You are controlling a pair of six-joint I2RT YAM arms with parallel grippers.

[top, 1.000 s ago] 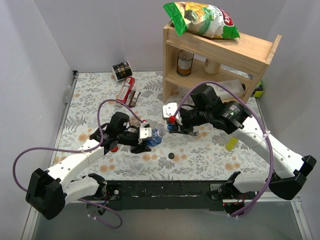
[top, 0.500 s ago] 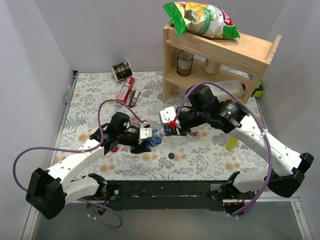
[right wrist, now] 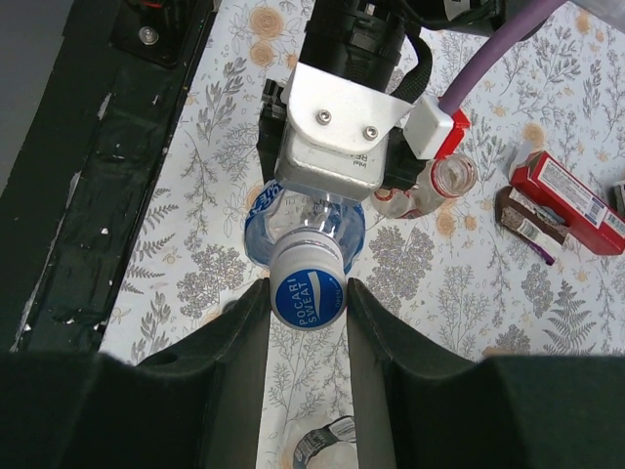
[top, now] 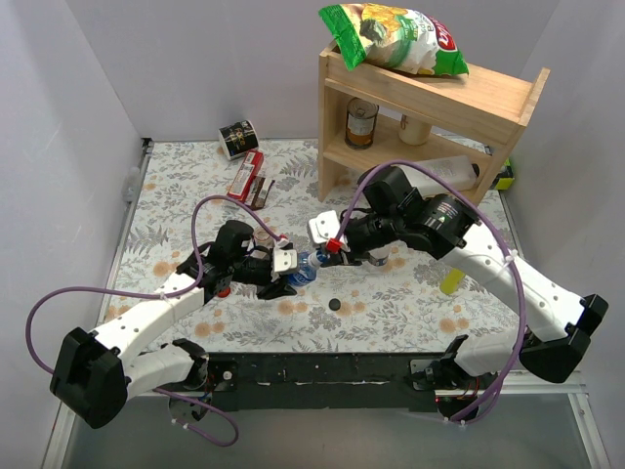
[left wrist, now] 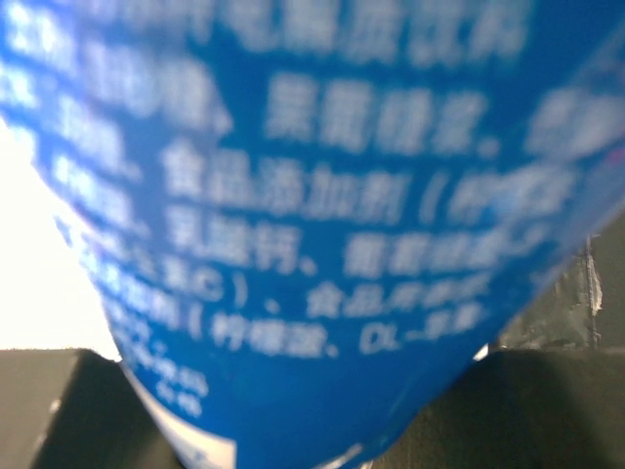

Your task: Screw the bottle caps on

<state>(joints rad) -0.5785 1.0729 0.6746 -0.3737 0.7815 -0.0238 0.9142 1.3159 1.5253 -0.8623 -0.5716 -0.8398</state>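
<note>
The left gripper [top: 289, 272] is clamping the light, likely crushable bottle [left wrist: 312, 195] by its body; the right gripper [right wrist: 308, 305] is pinching the small, slick-looking cap [right wrist: 309, 293] by its rim.

My left arm [top: 156, 305] and right arm [top: 547, 296] wear white shells with black joints and bulky black bases. A purple cable [top: 73, 289] loops off each. Behind the left jaws sits a silver plate [right wrist: 337, 127] with two screws, beside a red-and-white block [right wrist: 437, 132]; the right jaws are matte black.
</note>
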